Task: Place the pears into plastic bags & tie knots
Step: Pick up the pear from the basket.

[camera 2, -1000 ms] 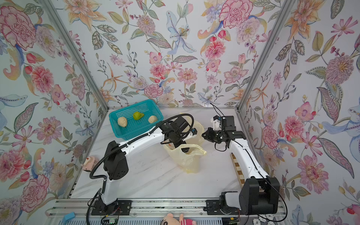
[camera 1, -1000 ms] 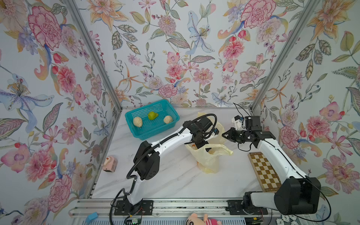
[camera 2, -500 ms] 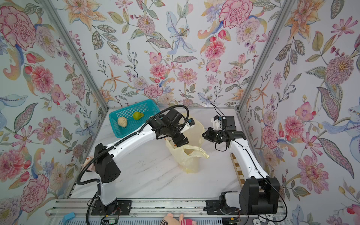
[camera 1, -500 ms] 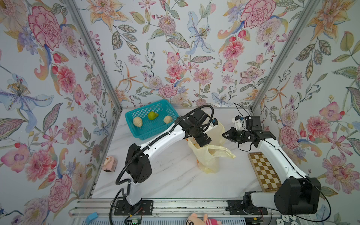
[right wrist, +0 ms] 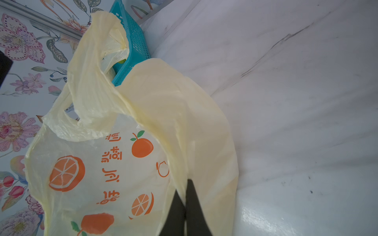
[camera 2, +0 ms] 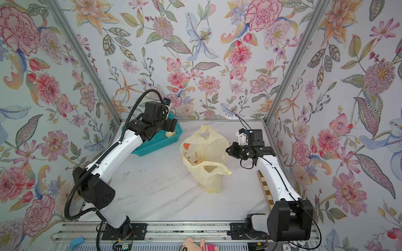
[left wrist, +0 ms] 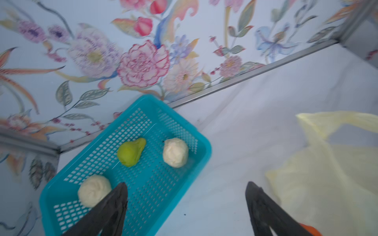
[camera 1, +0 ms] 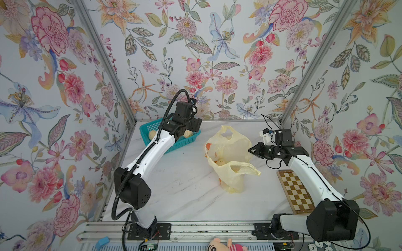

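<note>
My left fingers point(left wrist: 114, 202) are spread wide and hold nothing as they hang over the teal basket point(left wrist: 180, 124). Three pears lie in it: a green pear point(left wrist: 131, 152), a cream pear point(left wrist: 175, 152) beside it, and a second cream pear point(left wrist: 93, 193) close to one of my fingers. My right fingers point(right wrist: 187, 196) are pinched together on the rim of the yellow bag point(right wrist: 163, 98). The bag stands open on the surface point(camera 1: 174, 187) near the basket, and a pale pear point(camera 1: 221, 162) shows inside it.

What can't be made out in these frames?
- Pears in the bag: top views, film hides the count.
- Basket contents: top views, left arm covers most.
- Left gripper: top views, its own wrist hides it.
</note>
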You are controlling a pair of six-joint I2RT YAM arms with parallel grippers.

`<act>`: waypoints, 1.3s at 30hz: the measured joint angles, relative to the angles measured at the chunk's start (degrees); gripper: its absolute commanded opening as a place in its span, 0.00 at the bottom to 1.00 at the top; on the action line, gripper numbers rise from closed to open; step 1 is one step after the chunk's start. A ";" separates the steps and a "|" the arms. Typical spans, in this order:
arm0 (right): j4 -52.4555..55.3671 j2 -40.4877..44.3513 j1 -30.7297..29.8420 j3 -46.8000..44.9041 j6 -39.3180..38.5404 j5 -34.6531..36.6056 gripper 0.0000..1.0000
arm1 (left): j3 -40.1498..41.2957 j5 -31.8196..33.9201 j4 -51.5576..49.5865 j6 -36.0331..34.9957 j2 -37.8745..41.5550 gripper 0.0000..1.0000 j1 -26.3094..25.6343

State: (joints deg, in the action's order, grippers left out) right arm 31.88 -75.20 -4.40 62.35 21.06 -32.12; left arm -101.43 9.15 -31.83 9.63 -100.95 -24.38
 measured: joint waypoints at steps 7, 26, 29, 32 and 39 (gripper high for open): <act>0.00 0.00 -0.02 -0.09 0.00 0.00 0.01 | 0.00 9.33 -0.90 6.16 -9.18 0.90 12.02; -0.09 0.00 -0.07 -2.16 0.02 0.04 0.01 | -18.45 9.79 -2.21 11.91 -34.88 0.87 22.82; -0.15 0.00 -0.13 -2.14 0.02 0.02 0.01 | -17.68 8.61 -2.01 12.28 -35.76 0.87 23.43; -0.24 -0.02 -0.26 -2.14 0.04 0.09 0.01 | -16.09 7.37 -1.86 12.28 -35.82 0.83 24.02; -0.24 -0.02 -1.11 -2.14 0.26 0.17 0.02 | -9.88 6.12 3.08 11.43 -35.63 0.68 25.11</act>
State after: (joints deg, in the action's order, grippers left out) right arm 31.64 -75.22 -5.52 60.20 21.32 -31.94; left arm -111.31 15.27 -28.75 21.06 -136.57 0.73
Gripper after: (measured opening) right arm 0.047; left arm 0.711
